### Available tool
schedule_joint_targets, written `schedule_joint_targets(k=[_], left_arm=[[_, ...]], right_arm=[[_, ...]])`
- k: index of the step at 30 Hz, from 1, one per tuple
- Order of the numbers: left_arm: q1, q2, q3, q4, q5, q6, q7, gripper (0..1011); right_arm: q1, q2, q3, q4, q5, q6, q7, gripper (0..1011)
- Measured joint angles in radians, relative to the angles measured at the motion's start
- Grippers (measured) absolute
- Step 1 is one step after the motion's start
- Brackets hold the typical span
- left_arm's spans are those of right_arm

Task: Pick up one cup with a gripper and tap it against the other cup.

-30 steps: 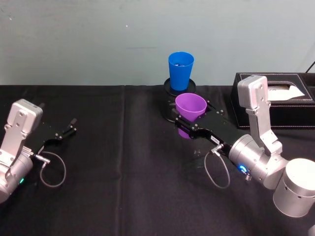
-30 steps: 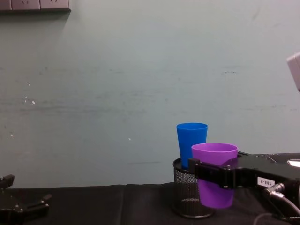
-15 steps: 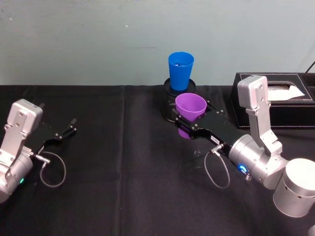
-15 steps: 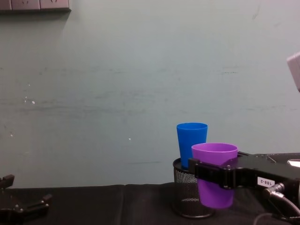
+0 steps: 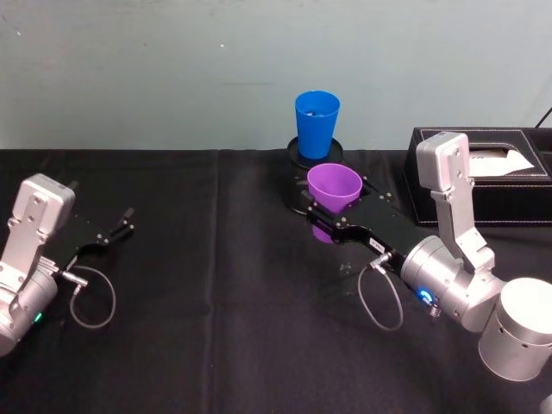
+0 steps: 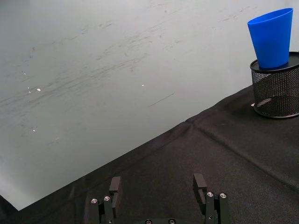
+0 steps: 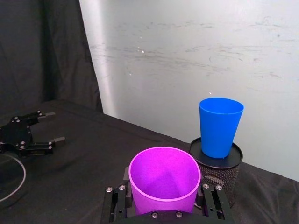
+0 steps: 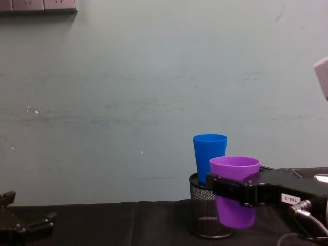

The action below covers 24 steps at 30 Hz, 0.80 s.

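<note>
— Starting from the bench's [image 5: 216,302] left edge, what's where?
— The left gripper [image 5: 116,228] rests there, spread wide and empty. Midway along the back edge, the bright blue tapered plastic tumbler [image 5: 316,119] stands on the black wire-mesh cylindrical holder [image 8: 202,221]. Just in front of it, not touching, the right gripper [image 5: 321,224] clamps the purple tapered plastic tumbler [image 5: 334,188] round its middle, clear of the cloth.
— How will it handle?
— Probably light, smooth and slightly flexible. The mid-wall hold below the wider rim looks sound, so tap gently
</note>
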Motion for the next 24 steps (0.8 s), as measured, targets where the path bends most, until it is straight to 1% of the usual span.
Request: schedule_joint_targets(k=[24], left_arm=[[0.0, 0.0, 0.0, 0.0, 0.0, 0.0, 0.0, 1000]], right_arm=[[0.0, 0.0, 0.0, 0.0, 0.0, 0.0, 0.0, 731]])
